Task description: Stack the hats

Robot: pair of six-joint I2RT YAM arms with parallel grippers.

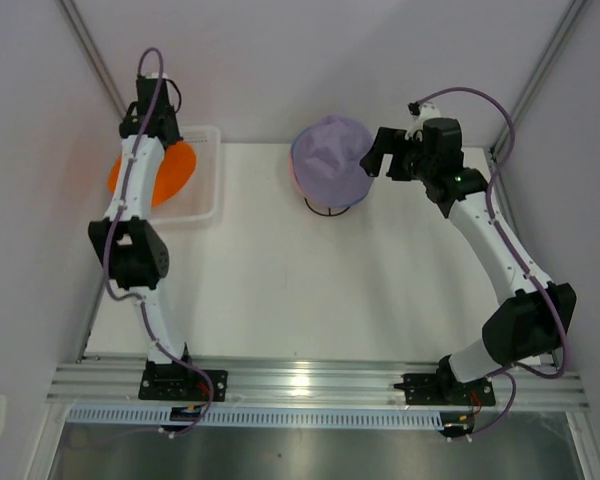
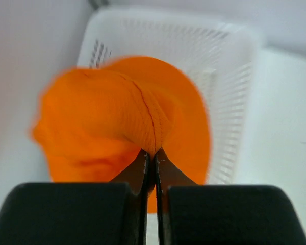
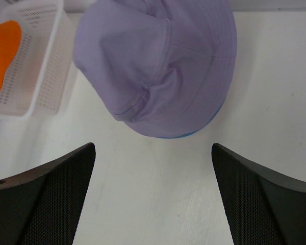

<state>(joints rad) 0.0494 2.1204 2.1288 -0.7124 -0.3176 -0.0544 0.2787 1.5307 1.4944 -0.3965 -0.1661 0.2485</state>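
Your left wrist view tells you what the overhead one cannot. The left tool (image 2: 154,159) is clenched on the bright orange fabric bucket hat (image 2: 117,117), with its two dark fingertips pinched together on a raised fold of cloth. Behind the hat is the white plastic mesh basket (image 2: 229,76), which stands at the far left corner of the white surface (image 1: 300,280).

From above, you see only orange patches on either side of the left arm, which covers the tool itself. The hat's edges are blurred in the wrist view, so you cannot tell whether it touches the basket.

Your right wrist view shows the right tool (image 3: 153,199) released. Its textured black fingers are spread wide at the bottom corners, well short of the lavender fabric bucket hat (image 3: 158,66). That hat sits crown up at the far middle of the surface.

This view shows a thin strip of a blue fabric hat (image 3: 196,133) under the lavender hat's near edge; the rest of it is hidden. Only the overhead view shows the black wire stand (image 1: 325,208), as a loop poking out below the lavender hat, with the right tool just beside the hat's right side. The basket and a piece of the orange hat are cut off at the right wrist view's upper left corner.
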